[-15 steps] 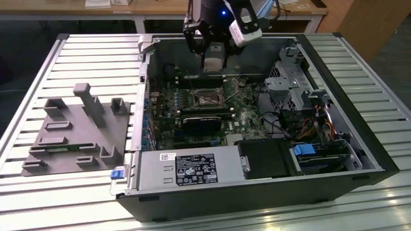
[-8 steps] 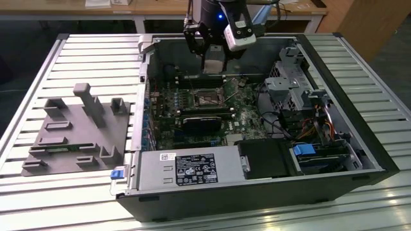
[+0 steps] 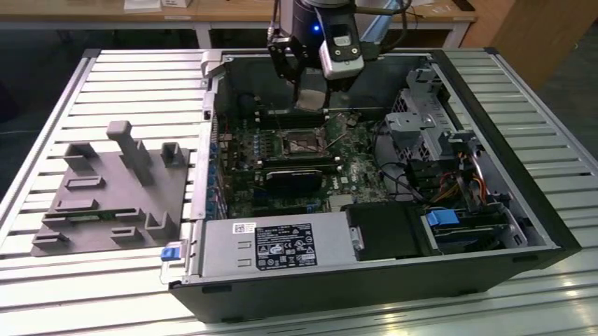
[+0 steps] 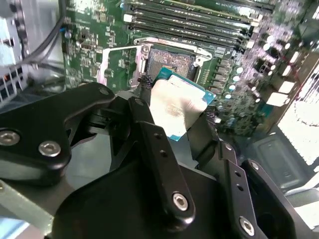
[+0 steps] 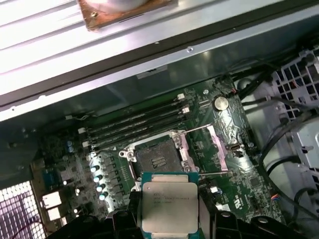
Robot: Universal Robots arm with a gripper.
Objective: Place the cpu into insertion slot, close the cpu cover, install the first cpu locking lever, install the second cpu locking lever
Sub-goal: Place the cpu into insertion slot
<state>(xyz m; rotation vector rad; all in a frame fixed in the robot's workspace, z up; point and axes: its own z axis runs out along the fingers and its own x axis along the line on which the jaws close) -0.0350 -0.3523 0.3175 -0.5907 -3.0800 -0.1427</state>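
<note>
Bright o/h light w/ glare on table (image 3: 94,287) slats; PC case (image 3: 374,280) interior dim, shadowed.

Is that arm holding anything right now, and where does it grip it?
Yes: the flat square silver-topped chip, pinched by two opposite edges between the black fingers.

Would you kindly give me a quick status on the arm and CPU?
Gripper shut on cpu, hovering over motherboard. Insertion slot uncovered, empty. Nothing seen blocking it.
</note>
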